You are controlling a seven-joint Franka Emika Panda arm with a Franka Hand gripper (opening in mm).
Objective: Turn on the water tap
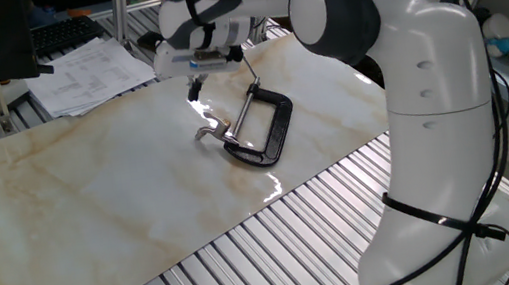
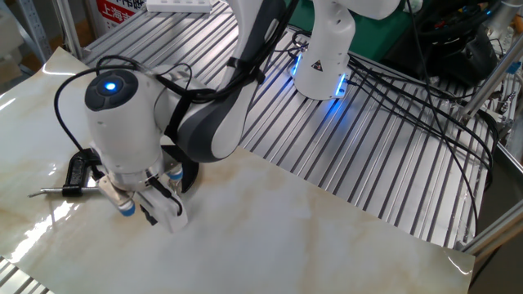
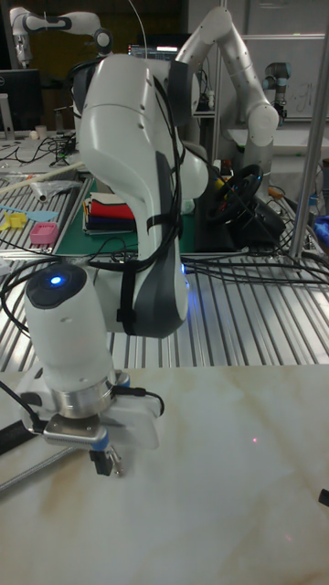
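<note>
The water tap (image 1: 209,129) is a small shiny silver fitting with a bent lever, held in the jaw of the black C-clamp (image 1: 267,127) lying on the marble tabletop. My gripper (image 1: 193,88) hangs fingers-down just behind the tap, a short way above the table and apart from it. Its fingers look pressed together with nothing between them. In the other fixed view the gripper (image 2: 152,216) and white hand hide the tap, and only parts of the clamp (image 2: 77,169) show. The tall fixed view has the gripper (image 3: 106,462) low over the table.
The clamp's thin silver screw rod (image 1: 251,70) points toward the back edge. A stack of papers (image 1: 90,70) lies beyond the marble sheet (image 1: 72,205) at the back left. Ribbed metal table (image 1: 253,264) surrounds the sheet. Black cables (image 2: 392,82) trail near the arm's base.
</note>
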